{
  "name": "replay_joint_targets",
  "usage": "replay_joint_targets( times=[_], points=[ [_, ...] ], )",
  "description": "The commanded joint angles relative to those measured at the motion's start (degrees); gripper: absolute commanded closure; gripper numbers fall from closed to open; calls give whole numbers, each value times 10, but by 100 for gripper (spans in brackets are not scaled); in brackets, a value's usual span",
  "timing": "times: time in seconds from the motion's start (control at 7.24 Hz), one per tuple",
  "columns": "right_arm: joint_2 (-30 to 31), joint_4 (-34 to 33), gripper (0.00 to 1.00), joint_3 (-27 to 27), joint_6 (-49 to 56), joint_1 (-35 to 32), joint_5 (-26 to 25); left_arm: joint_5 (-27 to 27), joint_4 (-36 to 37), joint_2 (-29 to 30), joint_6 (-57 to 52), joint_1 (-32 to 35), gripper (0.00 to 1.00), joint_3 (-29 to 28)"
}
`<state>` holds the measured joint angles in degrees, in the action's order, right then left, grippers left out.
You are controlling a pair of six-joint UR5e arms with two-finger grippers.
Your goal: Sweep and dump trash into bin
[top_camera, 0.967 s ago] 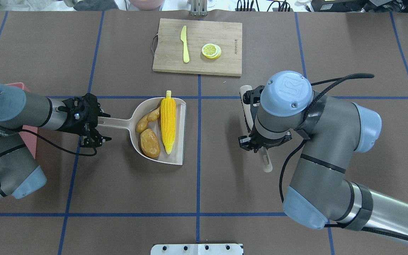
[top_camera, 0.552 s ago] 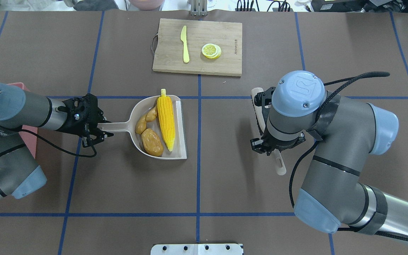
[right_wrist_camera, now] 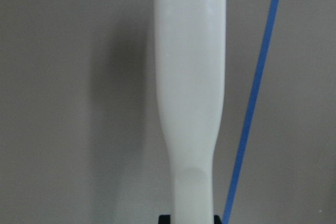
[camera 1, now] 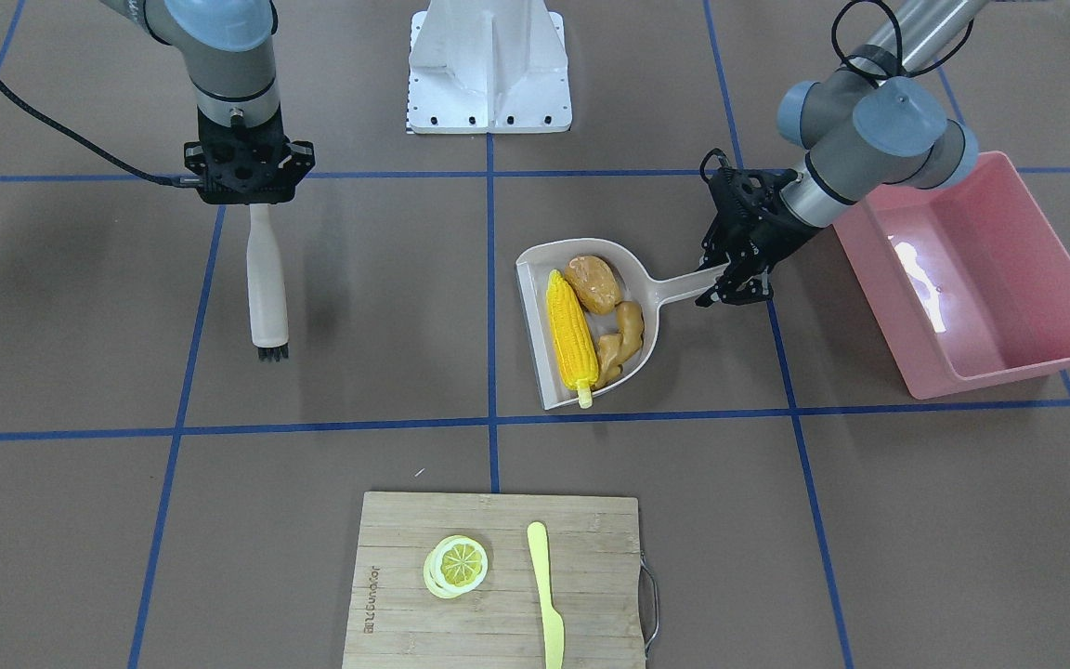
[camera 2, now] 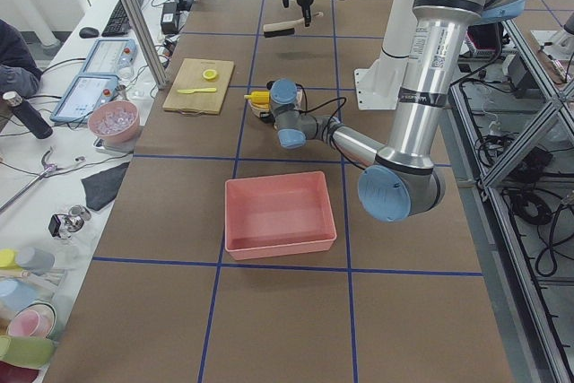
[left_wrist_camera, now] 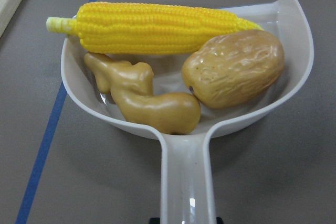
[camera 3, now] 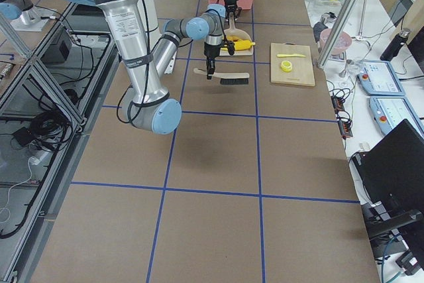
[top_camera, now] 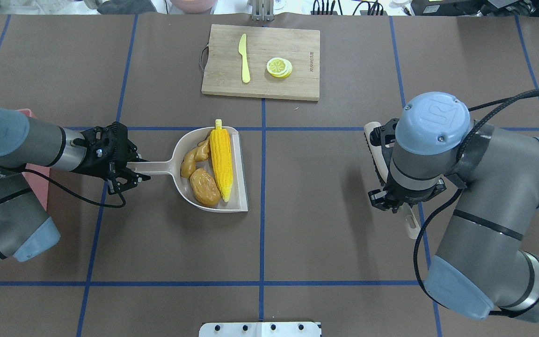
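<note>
The corn cob (top_camera: 221,164), the potato (top_camera: 205,187) and the ginger root (top_camera: 194,157) lie in the beige dustpan (top_camera: 239,187) at mid-table. The left wrist view shows corn (left_wrist_camera: 157,27), potato (left_wrist_camera: 233,69) and ginger (left_wrist_camera: 142,98) in the pan. My left gripper (top_camera: 129,168) is shut on the dustpan handle (top_camera: 155,166). The pink bin (camera 1: 990,279) stands behind that arm, a little apart from the pan. My right gripper (camera 1: 252,200) is shut on a white brush (camera 1: 267,288), held level over bare table far from the pan.
A wooden cutting board (top_camera: 297,47) at the far side carries lemon slices (top_camera: 279,67) and a pale yellow knife (top_camera: 244,58). The robot's white base (camera 1: 489,65) is at the near side. Blue tape lines cross the brown table.
My left gripper has closed on the dustpan handle and the pan has swung slightly. My right arm has carried the brush to the right, away from the pan.
</note>
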<state>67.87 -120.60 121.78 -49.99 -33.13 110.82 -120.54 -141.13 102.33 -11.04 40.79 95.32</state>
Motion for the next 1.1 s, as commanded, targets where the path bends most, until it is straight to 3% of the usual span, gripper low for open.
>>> replay_joint_targets(
  times=[0.0, 0.28, 0.55, 0.83, 0.97],
  points=[
    [33, -39, 100, 36, 12, -6, -4, 2, -3, -38, 0, 3, 100, 55],
    [52, -50, 100, 47, 13, -5, -9, 5, -13, -89, 2, 11, 100, 114],
    [97, -47, 100, 57, 21, 1, -19, 4, -96, -133, 74, 24, 100, 122],
    [163, -36, 100, 84, 68, -24, -46, -1, -130, -197, 81, 76, 100, 131],
    [211, 25, 100, 85, 86, -39, -45, -1, -159, -255, 81, 102, 100, 142]
  ],
)
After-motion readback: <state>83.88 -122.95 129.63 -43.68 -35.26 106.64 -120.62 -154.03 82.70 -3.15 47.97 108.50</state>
